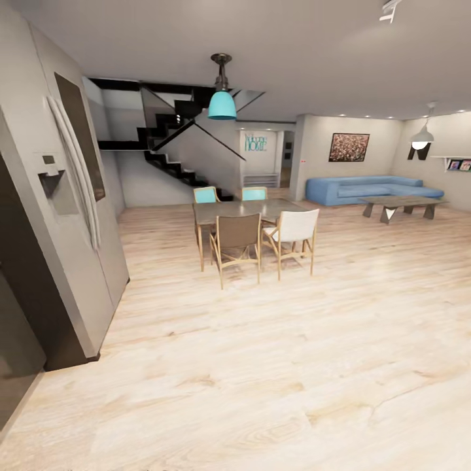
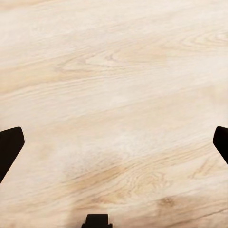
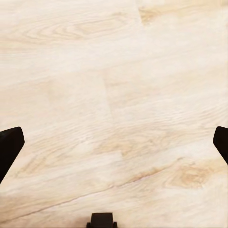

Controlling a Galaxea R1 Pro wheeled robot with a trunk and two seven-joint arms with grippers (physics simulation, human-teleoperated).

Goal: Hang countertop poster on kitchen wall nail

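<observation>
Plainly the robot is on its way: the head view looks across pale wooden floor (image 1: 261,366) toward a dining table (image 1: 252,210) with four chairs, a steel fridge (image 1: 65,216) close at the left, a black staircase (image 1: 170,147) behind, and a blue sofa (image 1: 366,188) far right. On the far walls hang a teal sign (image 1: 256,142) and a brownish speckled picture (image 1: 348,147); neither is the poster, and from here I cannot say where it or its table stands, nor which way its long axis runs. The left gripper (image 2: 114,142) and the right gripper (image 3: 114,142) both hang over bare floor with their dark fingertips (image 2: 9,142) spread wide at the edges of their wrist views, holding nothing. By my judgement a framed poster should be light, stiff and flat, perhaps slick on its face, so best pinched at a frame edge.
</observation>
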